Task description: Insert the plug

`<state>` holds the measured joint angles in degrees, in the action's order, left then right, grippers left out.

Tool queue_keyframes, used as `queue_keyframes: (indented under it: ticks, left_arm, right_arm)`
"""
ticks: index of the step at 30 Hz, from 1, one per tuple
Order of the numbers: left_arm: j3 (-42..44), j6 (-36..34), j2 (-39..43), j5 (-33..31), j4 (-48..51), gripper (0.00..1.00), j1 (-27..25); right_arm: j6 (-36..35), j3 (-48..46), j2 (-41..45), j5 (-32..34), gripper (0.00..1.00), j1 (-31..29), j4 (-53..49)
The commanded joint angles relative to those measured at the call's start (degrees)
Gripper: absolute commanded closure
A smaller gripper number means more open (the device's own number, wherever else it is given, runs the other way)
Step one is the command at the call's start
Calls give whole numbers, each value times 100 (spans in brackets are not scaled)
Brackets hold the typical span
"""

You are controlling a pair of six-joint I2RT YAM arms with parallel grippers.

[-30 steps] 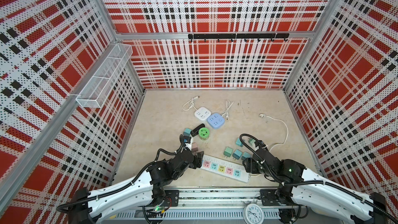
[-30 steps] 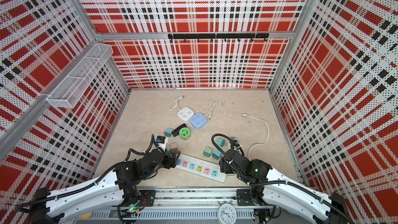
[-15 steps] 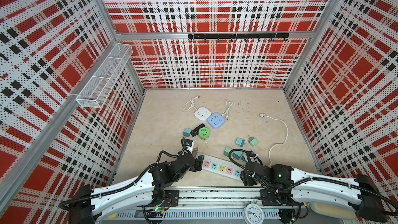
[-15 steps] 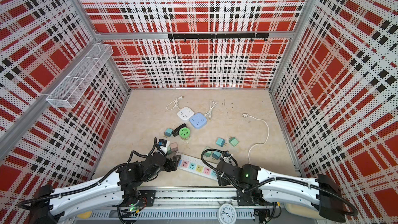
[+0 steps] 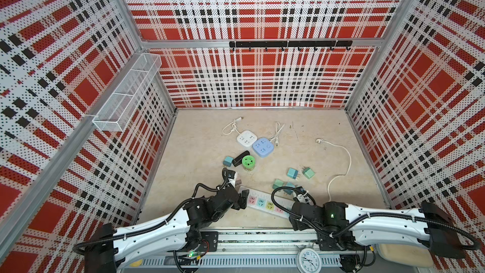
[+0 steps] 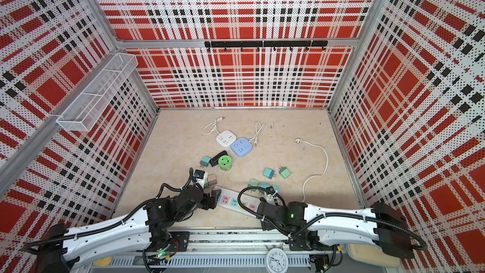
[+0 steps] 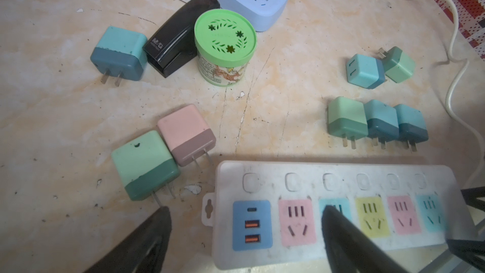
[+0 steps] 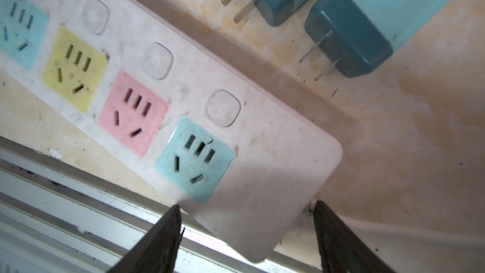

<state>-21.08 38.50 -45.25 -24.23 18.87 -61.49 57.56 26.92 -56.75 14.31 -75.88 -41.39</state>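
Note:
The white power strip [image 5: 265, 202] [image 6: 233, 200] with coloured sockets lies along the front edge. My left gripper [image 7: 245, 210] [image 5: 243, 198] is open over its USB end [image 7: 252, 224], holding nothing. One finger is beside the prongs of a green plug [image 7: 143, 164]. A pink plug [image 7: 186, 133] lies next to that one. Three more plugs [image 7: 380, 119] lie in a row behind the strip. My right gripper [image 8: 246, 206] is open, with the strip's other end [image 8: 262, 219] between its fingers. Two blue plugs [image 8: 349, 35] lie just beyond it.
A green round tin [image 7: 225, 40], a black stapler [image 7: 178, 32], another blue plug [image 7: 118, 52], a white cube socket [image 5: 246, 138] and a blue one [image 5: 263, 147] sit mid-floor. A white cord [image 5: 346, 158] loops on the right. The metal front rail [image 8: 78, 206] runs beside the strip.
My right arm has drawn back from the blue plugs toward the front, and its jaws have widened round the strip's end. The left gripper has barely moved.

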Motion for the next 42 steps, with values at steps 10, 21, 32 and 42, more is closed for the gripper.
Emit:
queue_keyframes:
  ticks: [10,21,32,42]
  left_arm:
    - [146,24,43,-131,-142,8,50]
    - [190,31,96,-12,-227,7,76]
    - [300,-69,-206,654,-958,6,447]
    - [387,-126,-837,1071,-1399,4,1140]
  right_arm:
    - [200,99,-360,177,10,-216,-172]
    - [993,222,-761,714,15,-212,-699]
    - [432,-42,-613,415,20,662,358]
    - [108,525,-2015,414,23,1000,1259]
